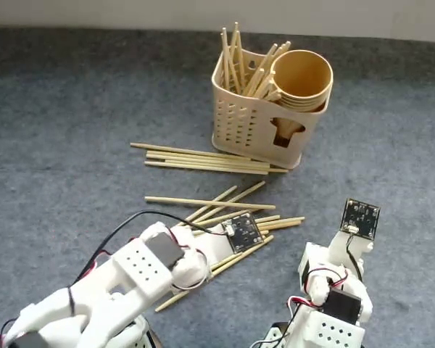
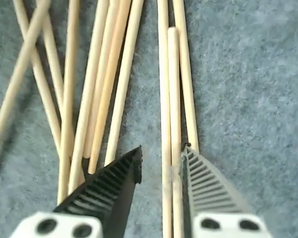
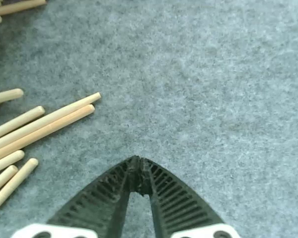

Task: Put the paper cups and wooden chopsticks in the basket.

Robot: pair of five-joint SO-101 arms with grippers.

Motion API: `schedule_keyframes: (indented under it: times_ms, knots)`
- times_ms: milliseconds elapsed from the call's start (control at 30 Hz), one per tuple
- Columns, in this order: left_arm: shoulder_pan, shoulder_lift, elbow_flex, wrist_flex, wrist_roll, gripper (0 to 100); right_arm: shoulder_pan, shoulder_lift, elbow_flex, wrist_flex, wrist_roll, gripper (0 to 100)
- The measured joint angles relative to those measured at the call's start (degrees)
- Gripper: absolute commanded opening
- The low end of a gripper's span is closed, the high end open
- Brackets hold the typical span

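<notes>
Found left claw (image 2: 162,148) parted astride two or three loose chopsticks (image 2: 173,99), nothing clamped yet. Found right claw (image 3: 139,166) closed, empty, over grey surface (image 3: 213,74). Noted paper cups (image 1: 302,76) already in basket (image 1: 255,127). Risk: uneven clamp on several at once, one slipping free.

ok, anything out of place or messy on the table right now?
Yes: wooden chopsticks lie loose on the grey mat, a tidy row right by the basket and a crossed heap nearer the arms, where the left gripper stands open over two of them. The basket is upright, paper cups stacked inside.
</notes>
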Motion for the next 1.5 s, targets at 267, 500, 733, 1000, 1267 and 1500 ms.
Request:
schedule_keyframes:
  times_ms: [267, 500, 733, 1000, 1267, 1500]
  knots:
    - [-0.09, 13.63, -3.25, -2.81, 0.26, 11, 0.0, 0.0, 0.0, 0.0, 0.0, 0.5]
    - [0.35, 14.77, -3.78, -2.99, 0.26, 1, 0.0, 0.0, 0.0, 0.0, 0.0, 0.5]
    - [0.35, 14.77, -3.78, -2.99, 0.35, 1, 0.0, 0.0, 0.0, 0.0, 0.0, 0.5]
    - [0.35, 5.45, -3.78, -0.97, 0.26, 1, 0.0, 0.0, 0.0, 0.0, 0.0, 0.5]
    - [0.35, -2.55, -3.78, 2.73, 0.09, 1, 0.0, 0.0, 0.0, 0.0, 0.0, 0.5]
    - [0.35, -6.42, -3.78, 4.31, 0.09, 1, 0.0, 0.0, 0.0, 0.0, 0.0, 0.5]
